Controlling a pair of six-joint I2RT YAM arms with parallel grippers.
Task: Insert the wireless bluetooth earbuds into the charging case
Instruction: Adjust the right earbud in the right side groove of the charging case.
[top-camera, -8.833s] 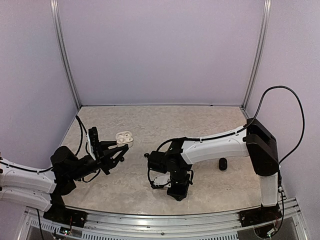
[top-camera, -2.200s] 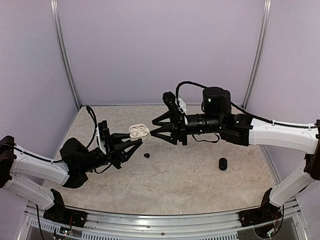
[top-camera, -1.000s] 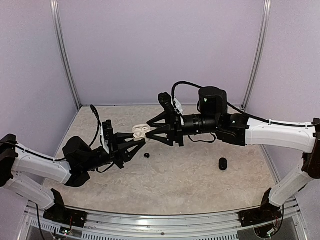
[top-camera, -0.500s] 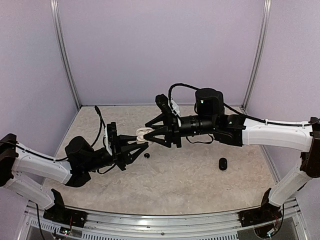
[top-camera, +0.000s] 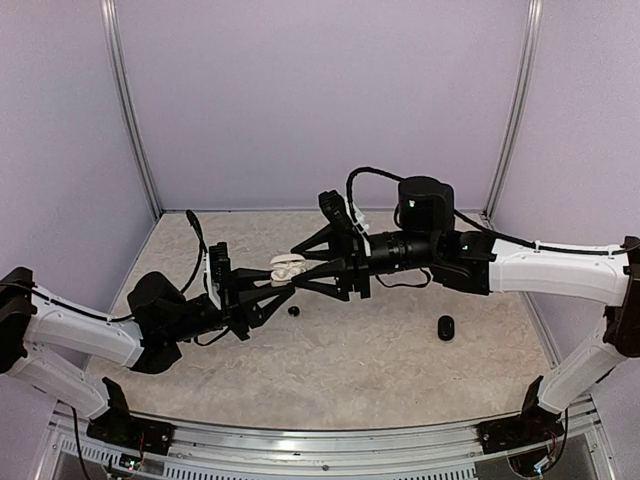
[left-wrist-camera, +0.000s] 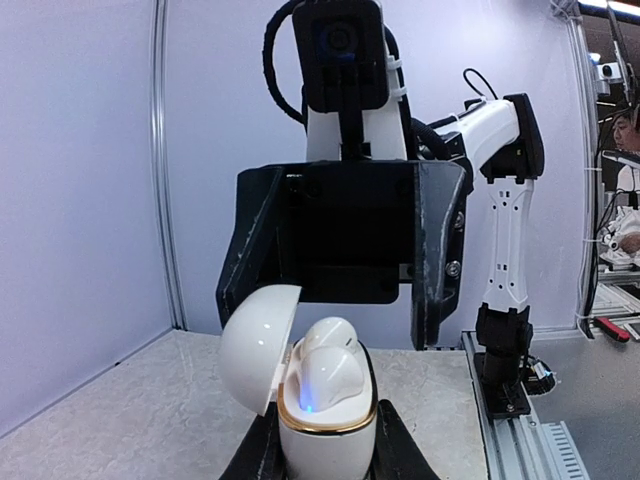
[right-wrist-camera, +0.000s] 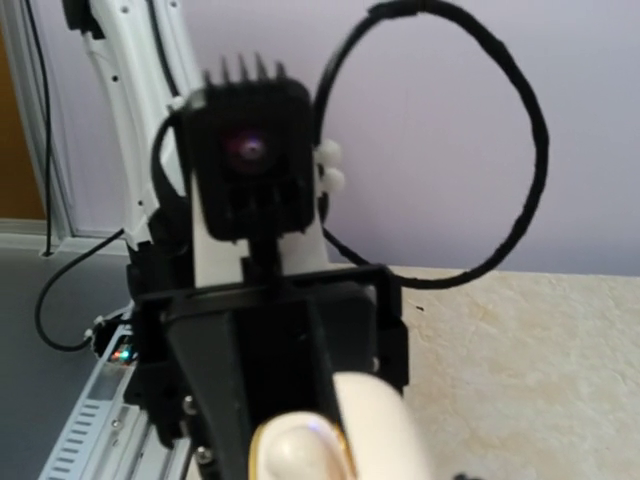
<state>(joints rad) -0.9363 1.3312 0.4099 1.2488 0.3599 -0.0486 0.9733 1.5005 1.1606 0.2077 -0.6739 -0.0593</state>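
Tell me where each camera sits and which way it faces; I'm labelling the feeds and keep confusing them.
Top external: fixed high behind the arms, looking down at the table; both arms show, left tool and right tool either side of the white charging case.
Left wrist: on the left arm, facing the open right tool; its own fingers grip the charging case.
Right wrist: on the right arm, facing the left arm's camera housing; own fingers unclear.
Shared: both wrist views show the charging case, from opposite sides.
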